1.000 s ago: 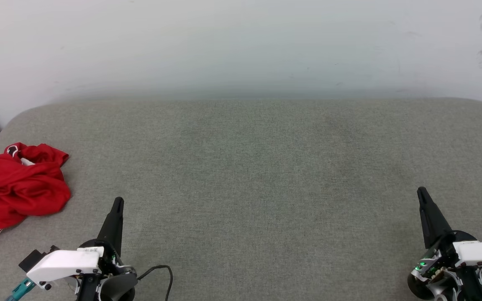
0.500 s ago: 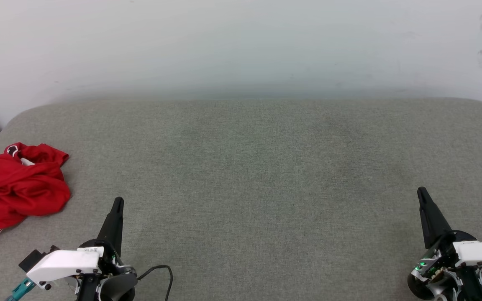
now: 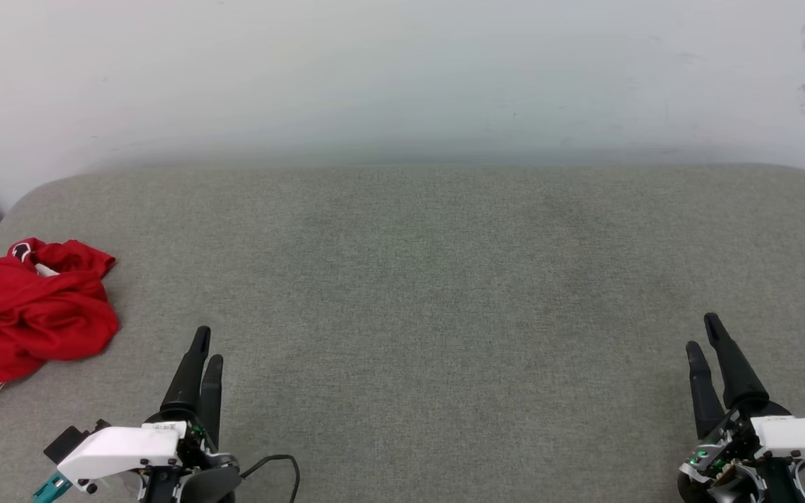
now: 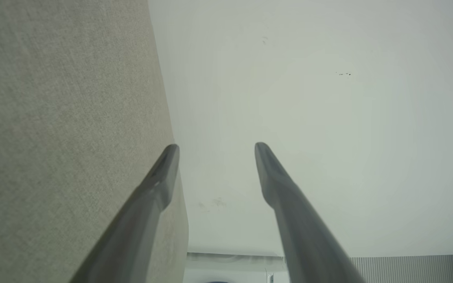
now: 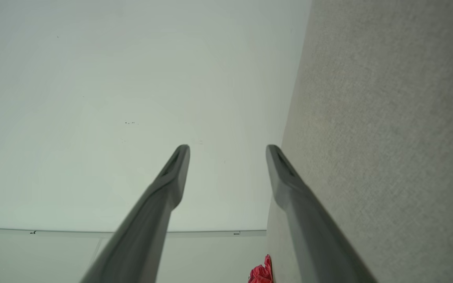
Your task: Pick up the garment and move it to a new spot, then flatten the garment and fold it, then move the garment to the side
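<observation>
The garment (image 3: 25, 321), a bright red jersey with white striped trim, lies crumpled at the far left edge of the grey cushion (image 3: 416, 279). A small red part of the garment (image 5: 262, 273) also shows at the bottom of the right wrist view. My left gripper (image 3: 207, 344) hovers at the lower left, to the right of the garment and apart from it, open with nothing between its fingers (image 4: 163, 173). At the lower right my right gripper (image 3: 701, 334) is open and empty too, its fingers (image 5: 175, 169) spread.
A pale wall (image 3: 402, 77) rises behind the cushion's far edge. The cushion's corners are rounded, and its left edge drops off just beyond the garment. A black cable (image 3: 284, 464) loops beside my left wrist.
Both grippers have opened: each showed a single closed point before and now shows two separate fingers. The garment has not moved.
</observation>
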Robot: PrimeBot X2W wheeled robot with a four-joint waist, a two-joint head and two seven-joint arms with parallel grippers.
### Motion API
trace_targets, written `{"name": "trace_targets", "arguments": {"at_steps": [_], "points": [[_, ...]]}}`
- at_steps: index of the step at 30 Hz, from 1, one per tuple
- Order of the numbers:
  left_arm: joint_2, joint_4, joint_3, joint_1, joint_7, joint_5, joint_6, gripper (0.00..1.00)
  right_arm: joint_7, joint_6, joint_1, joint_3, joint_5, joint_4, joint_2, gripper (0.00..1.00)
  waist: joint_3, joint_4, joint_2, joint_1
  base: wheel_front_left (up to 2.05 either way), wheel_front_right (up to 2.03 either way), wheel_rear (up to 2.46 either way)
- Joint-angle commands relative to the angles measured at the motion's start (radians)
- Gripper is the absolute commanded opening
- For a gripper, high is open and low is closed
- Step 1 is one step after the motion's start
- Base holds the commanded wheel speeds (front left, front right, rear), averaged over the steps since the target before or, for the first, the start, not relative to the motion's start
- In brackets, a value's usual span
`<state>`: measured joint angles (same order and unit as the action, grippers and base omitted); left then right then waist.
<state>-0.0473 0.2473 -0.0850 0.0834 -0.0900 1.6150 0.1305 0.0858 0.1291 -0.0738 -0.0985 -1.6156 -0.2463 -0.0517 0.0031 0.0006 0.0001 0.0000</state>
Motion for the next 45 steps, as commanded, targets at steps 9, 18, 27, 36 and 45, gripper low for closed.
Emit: {"name": "trace_targets", "arguments": {"at_steps": [9,18,27,36,45], "points": [[-0.002,-0.052,0.038,0.021,0.057,-0.059,0.000,1.00,-0.053,0.002,0.003,0.029,0.056,0.057,-0.005,1.00,-0.003,0.003,-0.0001,0.0000,0.00,0.00,0.00],[-0.002,-0.092,0.059,0.022,0.092,-0.216,0.000,1.00,-0.088,0.002,0.007,0.042,0.233,0.099,-0.014,1.00,-0.007,0.004,-0.0001,0.0000,0.00,0.00,0.00],[-0.003,-0.090,0.092,0.022,0.127,-0.482,0.000,1.00,-0.114,0.002,0.020,0.041,0.589,0.130,-0.011,1.00,-0.010,0.002,-0.0001,0.0000,0.00,0.00,0.00],[-0.013,-0.078,0.122,0.030,0.159,-0.701,-0.015,1.00,-0.109,0.002,0.024,0.051,0.800,0.151,-0.002,1.00,-0.011,-0.003,-0.0001,0.0000,0.00,0.00,0.00],[-0.028,-0.081,0.147,0.032,0.188,-0.885,-0.045,1.00,-0.107,0.002,0.026,0.056,0.971,0.160,0.000,1.00,-0.015,-0.002,-0.0001,0.0000,0.00,0.00,0.00]]}}
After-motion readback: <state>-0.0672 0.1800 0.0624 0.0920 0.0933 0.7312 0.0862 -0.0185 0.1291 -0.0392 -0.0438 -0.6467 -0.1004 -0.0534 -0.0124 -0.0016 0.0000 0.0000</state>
